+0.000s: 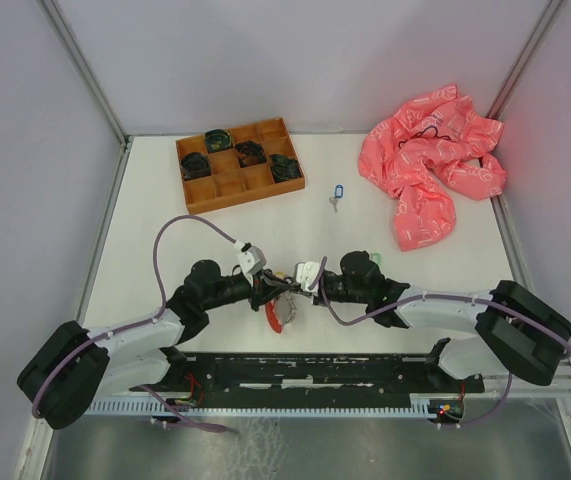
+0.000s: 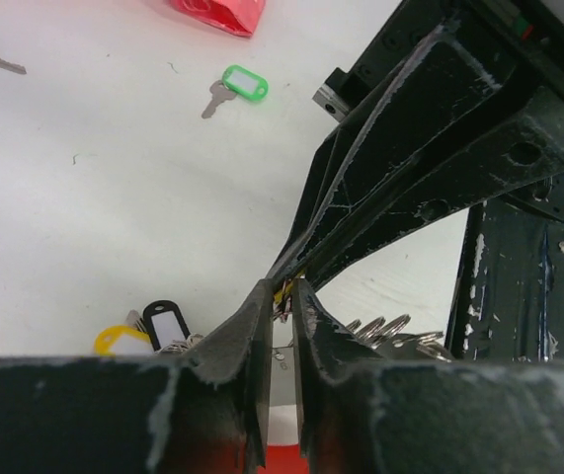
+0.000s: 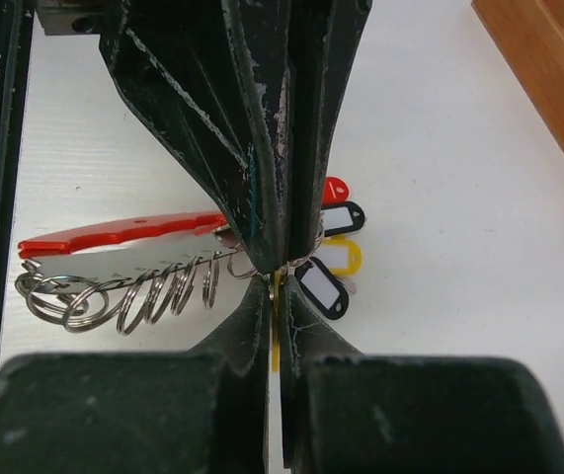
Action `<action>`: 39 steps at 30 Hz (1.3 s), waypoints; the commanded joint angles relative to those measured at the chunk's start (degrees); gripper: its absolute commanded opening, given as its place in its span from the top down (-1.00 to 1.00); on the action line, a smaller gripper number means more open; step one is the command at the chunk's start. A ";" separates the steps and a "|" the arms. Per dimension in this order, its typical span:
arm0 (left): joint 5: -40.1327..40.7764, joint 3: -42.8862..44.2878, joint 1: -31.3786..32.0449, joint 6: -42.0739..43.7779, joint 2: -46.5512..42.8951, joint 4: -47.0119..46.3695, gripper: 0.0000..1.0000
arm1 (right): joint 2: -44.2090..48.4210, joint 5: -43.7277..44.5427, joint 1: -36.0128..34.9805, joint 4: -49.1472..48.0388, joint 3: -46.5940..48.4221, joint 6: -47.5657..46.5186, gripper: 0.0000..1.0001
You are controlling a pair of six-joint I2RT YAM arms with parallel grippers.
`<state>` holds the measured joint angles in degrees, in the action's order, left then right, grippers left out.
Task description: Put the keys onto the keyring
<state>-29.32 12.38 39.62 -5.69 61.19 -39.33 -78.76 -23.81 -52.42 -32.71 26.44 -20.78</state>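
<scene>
Both grippers meet tip to tip above the table's near middle. My left gripper has its jaws a sliver apart, pinched on the thin wire of the keyring. That ring carries keys with black, yellow and red tags. My right gripper is shut on a yellow-tagged key, whose tag shows as a strip between its fingers. The red keyring tag and a row of spare rings lie beneath. A green-tagged key and a blue-tagged key lie loose on the table.
A wooden compartment tray with dark items stands at the back left. A crumpled pink bag lies at the back right. The black base rail runs along the near edge, close behind the grippers.
</scene>
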 commanded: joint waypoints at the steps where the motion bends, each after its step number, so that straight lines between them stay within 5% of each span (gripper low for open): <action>1: 3.83 -0.37 -0.10 -2.39 -2.82 -2.79 0.54 | 5.06 2.20 -0.30 4.74 3.74 -5.07 0.99; 21: -8.87 -1.97 -4.97 -1.05 6.96 -14.27 0.28 | 7.55 1.33 -0.31 14.87 6.96 -11.82 0.98; 31: -14.30 1.10 -4.99 -0.29 10.28 -13.27 0.30 | 7.29 0.49 -0.53 14.86 7.23 -12.61 0.98; 39: -17.48 3.23 -5.00 0.78 13.77 -10.72 0.51 | 7.72 0.01 -0.92 16.11 7.82 -14.07 0.98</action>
<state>-43.55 13.37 34.87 -6.48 73.60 -49.23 -72.77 -22.39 -52.88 -15.31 30.94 -33.34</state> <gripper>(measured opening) 0.266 0.026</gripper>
